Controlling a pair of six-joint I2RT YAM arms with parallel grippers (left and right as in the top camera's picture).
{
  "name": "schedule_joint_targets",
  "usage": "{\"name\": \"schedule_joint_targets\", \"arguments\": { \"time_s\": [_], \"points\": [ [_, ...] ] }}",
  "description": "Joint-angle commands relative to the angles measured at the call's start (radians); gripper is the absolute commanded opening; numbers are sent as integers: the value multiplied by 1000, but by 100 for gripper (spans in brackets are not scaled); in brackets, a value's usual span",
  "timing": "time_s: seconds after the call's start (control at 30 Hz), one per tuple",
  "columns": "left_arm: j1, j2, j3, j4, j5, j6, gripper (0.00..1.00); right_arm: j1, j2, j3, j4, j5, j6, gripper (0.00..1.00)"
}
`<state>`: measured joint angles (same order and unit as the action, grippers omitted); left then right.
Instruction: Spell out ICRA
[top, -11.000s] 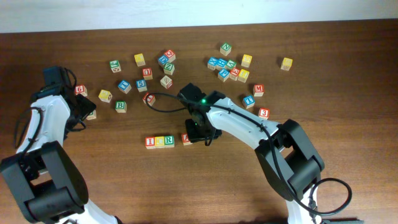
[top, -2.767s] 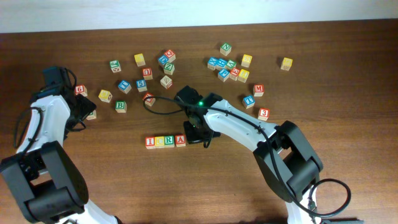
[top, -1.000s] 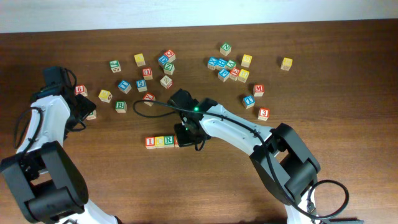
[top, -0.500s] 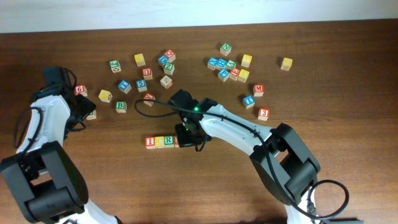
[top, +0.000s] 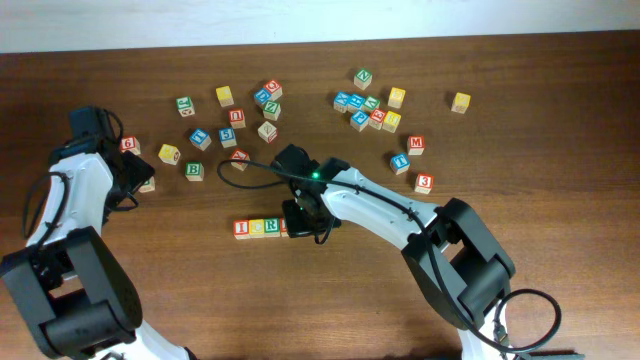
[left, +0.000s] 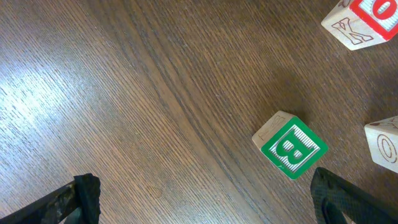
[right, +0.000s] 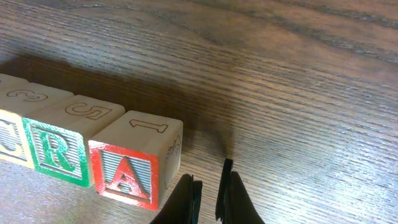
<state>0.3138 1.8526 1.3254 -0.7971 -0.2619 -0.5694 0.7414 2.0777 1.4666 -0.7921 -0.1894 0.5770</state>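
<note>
Overhead, I see the I cube (top: 241, 229), C cube (top: 256, 228) and R cube (top: 271, 227) set edge to edge in a row on the worktop (top: 520, 120), low and near the centre. The right end effector (top: 300, 218) sits over the row's right end, so the last letter is covered from that angle.

My right wrist camera fills the gap. The A cube (right: 134, 162) stands upright, flush against the R cube and in line with it, red letter readable. The right end effector is pinched narrow with nothing between its fingers (right: 235, 196), which are just beside the A cube's outer face. Whether they brush it, I cannot tell. I take that closed pose as deliberate: shut fingers make a stiff blunt tip for nudging a cube sideways against its neighbour instead of lifting it.

As I judge it, the word reads complete and the job is all but done. What remains is to draw away cleanly; any sideways drag could knock the A cube out of line.

The left end effector (left: 202, 186) is spread wide and empty, parked at the left side near a green B cube (left: 289, 152), clear of the row. The loose cubes (top: 236, 117) lie well apart toward the far side, which keeps the word legible on its own.
</note>
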Motion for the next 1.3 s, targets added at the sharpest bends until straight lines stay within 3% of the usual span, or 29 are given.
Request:
{"name": "schedule_joint_targets", "arguments": {
  "time_s": [0.0,0.87,1.13,1.27],
  "points": [
    [2,-22,-4,-1,-3,-3,99,5,-1,-10,1,-18,9,5],
    [2,-22,-4,-1,-3,-3,99,5,-1,-10,21,-26,45,10],
    [2,-22,-4,-1,-3,-3,99,-2,-1,-10,-35,319,26,10],
    [2,-22,-4,-1,-3,-3,99,-51,-1,-10,-7,340,2,10]
  ]
}}
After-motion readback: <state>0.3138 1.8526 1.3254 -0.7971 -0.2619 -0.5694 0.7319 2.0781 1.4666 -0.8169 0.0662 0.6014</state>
